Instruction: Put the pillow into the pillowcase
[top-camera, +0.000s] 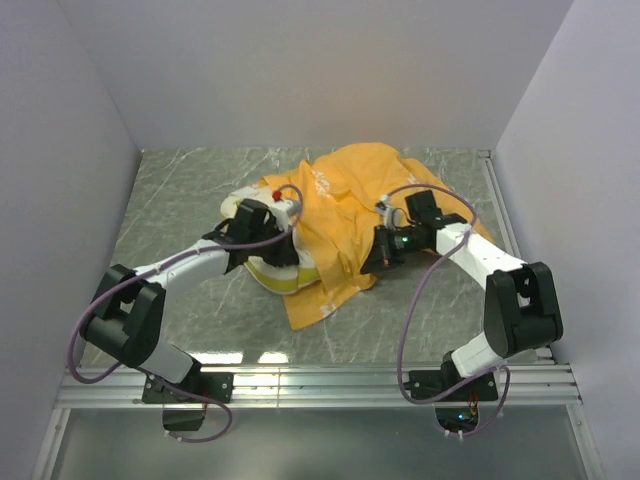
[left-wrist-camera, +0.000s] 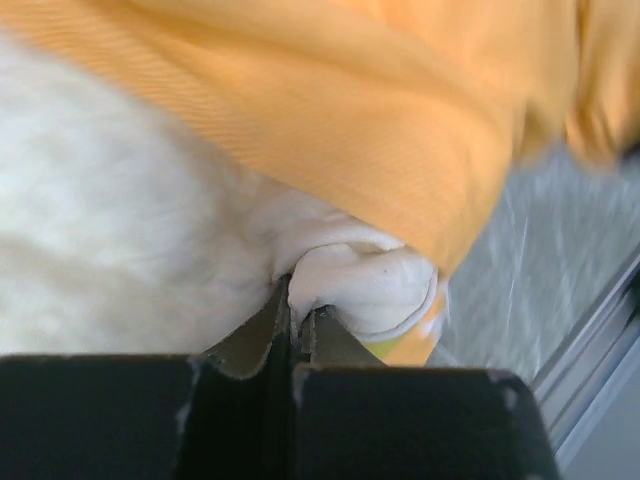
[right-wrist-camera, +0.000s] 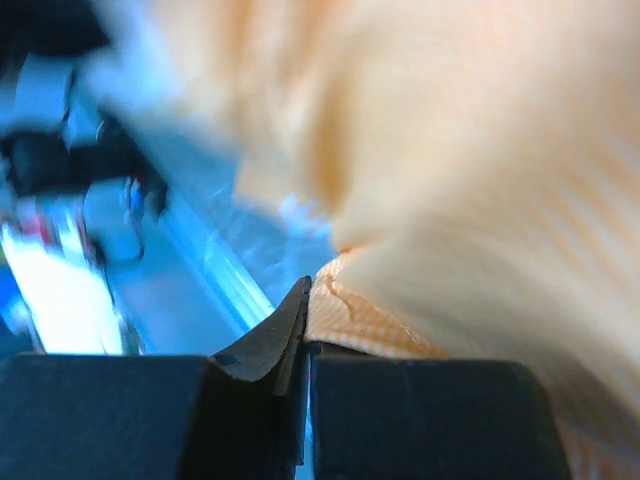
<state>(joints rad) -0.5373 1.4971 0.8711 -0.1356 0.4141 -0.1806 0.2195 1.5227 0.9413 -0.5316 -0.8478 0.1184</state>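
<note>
Robot lab cell: plain white enclosure walls (top-camera: 300, 70), grey marbled tabletop (top-camera: 180, 205), aluminium mounting rail (top-camera: 320, 379).

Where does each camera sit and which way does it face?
Top external: above, behind the bases, looking down at table; both arms show.
Left wrist: on left arm, faces along left gripper, shut on pillow fold.
Right wrist: on right arm, blurred, faces along right gripper, shut on pillowcase.
Shared: pillowcase in all three.

Grey-green marbled stone-look tabletop (top-camera: 180, 200), pale veins running across. Plain white back wall (top-camera: 320, 70). White side panel at left (top-camera: 50, 200), matching white panel at right (top-camera: 575, 150). Silver aluminium rail (top-camera: 320, 385) along near table edge. Bright overhead-light glare patches (top-camera: 215, 357) on tabletop just beside rail.
</note>
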